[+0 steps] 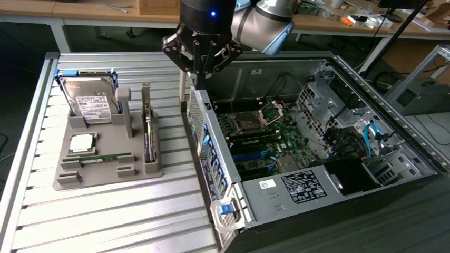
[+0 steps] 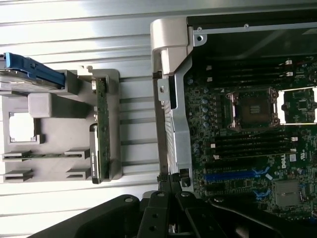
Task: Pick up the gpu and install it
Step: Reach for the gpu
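The gpu [image 1: 148,129] is a thin dark card standing on edge in a slot on the exterior view's right side of a grey holder [image 1: 105,176]. It also shows in the wrist view as a green-edged strip, the gpu [image 2: 101,129]. My gripper [image 1: 199,80] hangs shut with nothing in it, above the near wall of the open computer case [image 1: 211,137], to the exterior view's right of the gpu and apart from it. In the wrist view the gripper [image 2: 167,181] sits over that same wall edge.
The holder also carries a silver hard drive [image 1: 91,100], a square processor chip [image 1: 82,142] and a green memory stick [image 1: 98,157]. The case's motherboard [image 1: 260,137] lies exposed with blue slots. The slatted metal table [image 1: 105,221] spreads around; desks stand behind.
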Robot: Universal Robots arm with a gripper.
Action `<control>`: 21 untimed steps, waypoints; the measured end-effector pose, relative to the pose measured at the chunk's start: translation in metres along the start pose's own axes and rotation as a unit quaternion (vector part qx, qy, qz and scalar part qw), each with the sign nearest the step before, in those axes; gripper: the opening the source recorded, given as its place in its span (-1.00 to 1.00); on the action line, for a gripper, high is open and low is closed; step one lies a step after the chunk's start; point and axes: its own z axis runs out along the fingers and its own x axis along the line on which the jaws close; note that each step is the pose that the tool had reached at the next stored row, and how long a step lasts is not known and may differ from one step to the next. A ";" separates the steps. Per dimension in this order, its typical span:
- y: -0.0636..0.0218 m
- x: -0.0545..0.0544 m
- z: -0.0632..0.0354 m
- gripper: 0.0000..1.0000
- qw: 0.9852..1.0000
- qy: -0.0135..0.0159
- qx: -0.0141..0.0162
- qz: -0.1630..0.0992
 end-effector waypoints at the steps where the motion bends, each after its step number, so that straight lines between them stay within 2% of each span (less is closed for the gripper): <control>1: 0.0000 0.000 0.0000 -0.79 1.000 0.000 0.000 0.000; 21: -0.0010 0.013 -0.0004 -0.79 1.000 0.000 0.000 0.000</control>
